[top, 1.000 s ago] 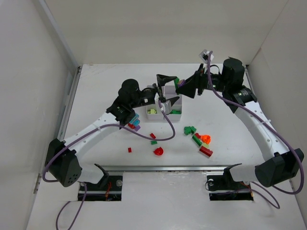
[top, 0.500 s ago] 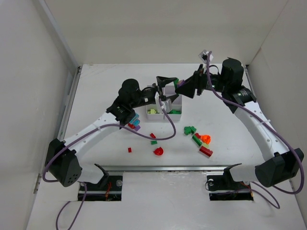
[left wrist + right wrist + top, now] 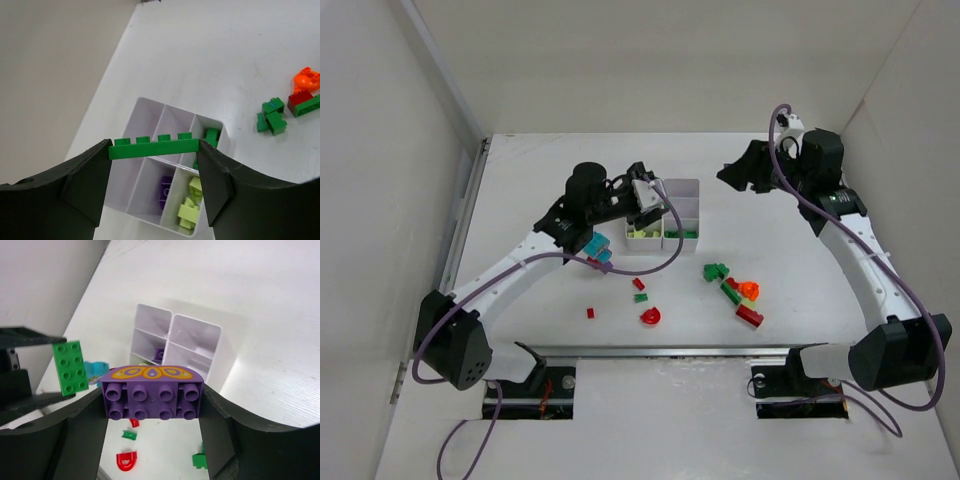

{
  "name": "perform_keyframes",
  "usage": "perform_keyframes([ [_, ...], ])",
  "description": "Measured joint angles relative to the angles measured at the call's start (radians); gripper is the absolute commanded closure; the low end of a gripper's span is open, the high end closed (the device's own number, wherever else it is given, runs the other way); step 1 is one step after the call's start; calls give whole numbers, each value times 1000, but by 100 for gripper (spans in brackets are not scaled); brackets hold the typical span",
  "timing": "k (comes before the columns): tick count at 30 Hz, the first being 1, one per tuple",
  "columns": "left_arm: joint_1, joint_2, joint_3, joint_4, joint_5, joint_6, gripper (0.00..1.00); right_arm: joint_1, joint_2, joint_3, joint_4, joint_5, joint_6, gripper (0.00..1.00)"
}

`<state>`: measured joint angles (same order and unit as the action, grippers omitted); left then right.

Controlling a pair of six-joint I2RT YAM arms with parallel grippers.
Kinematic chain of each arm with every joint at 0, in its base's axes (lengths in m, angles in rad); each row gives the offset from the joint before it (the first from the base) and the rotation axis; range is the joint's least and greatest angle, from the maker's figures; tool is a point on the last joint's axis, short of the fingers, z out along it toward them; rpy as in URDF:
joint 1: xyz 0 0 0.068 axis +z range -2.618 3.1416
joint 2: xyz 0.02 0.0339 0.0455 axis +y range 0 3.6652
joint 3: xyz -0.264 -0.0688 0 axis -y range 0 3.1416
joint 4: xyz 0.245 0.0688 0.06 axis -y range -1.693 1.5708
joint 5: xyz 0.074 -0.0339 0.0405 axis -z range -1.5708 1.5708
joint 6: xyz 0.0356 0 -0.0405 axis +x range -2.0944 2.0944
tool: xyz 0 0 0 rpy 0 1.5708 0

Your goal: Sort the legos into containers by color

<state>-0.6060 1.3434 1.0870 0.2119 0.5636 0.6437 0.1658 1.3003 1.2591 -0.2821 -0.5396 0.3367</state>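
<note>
**A:** What do your left jaws hold?

**B:** They pinch a thin green plate, two studs by four, by its short ends. It hangs level above the white tray, across the middle cells as my left wrist camera shows it.

**A:** And the right side?

**B:** My right jaws pinch a purple brick. It has a rounded top edge with an orange and yellow pattern, and two rows of four studs face the camera. In the top view I hold it off to the right of the tray, not above it.

**A:** What is in the tray?

**B:** I see a purple piece in one cell and yellow-green pieces in the cell beside it. A green piece lies in a corner cell.

**A:** What lies on the desk?

**B:** On the near right of the tray there is a group of green bricks. Next to it are an orange piece and a red brick. Nearer the middle lies a red D-shaped piece, with a small green brick just beyond it. A tiny red brick sits alone to the left. A cyan brick lies close under my left arm.

**A:** Is something in the way?

**B:** The green plate and my left jaws cover part of the tray from above. A purple cable loops low in front of the tray. I cannot tell if it touches the small bricks.
</note>
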Motion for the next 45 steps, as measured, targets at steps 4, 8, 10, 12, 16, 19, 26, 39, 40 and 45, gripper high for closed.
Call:
perform_keyframes([
  [4, 1, 2, -14, -64, -9, -50, 100, -7, 0, -5, -3, 31, 8, 100],
  [8, 1, 39, -13, -109, -9, -109, 100, -6, 0, -13, -3, 55, 10, 100],
  [10, 1, 76, -13, -122, -13, -146, 100, -7, 1, -19, -3, 63, 11, 100],
  [12, 1, 118, -13, -128, -31, -199, 100, -7, 2, -25, -3, 71, 12, 100],
  [16, -7, 195, -8, -128, -125, -323, 100, -7, 3, -34, -8, 97, 12, 100],
  [19, -32, 255, 29, -135, -223, -396, 100, -7, 4, -37, -7, 109, 12, 100],
  [26, -120, 319, 107, -140, -385, -496, 100, -8, 40, -39, -9, 126, 7, 100],
  [39, -154, 432, 191, -188, -514, -665, 95, -52, 56, -39, -35, 125, -27, 100],
  [40, -156, 435, 197, -188, -520, -675, 92, -54, 56, -39, -38, 125, -30, 100],
  [45, -159, 447, 215, -192, -518, -706, 81, -58, 56, -39, -53, 124, -36, 100],
])
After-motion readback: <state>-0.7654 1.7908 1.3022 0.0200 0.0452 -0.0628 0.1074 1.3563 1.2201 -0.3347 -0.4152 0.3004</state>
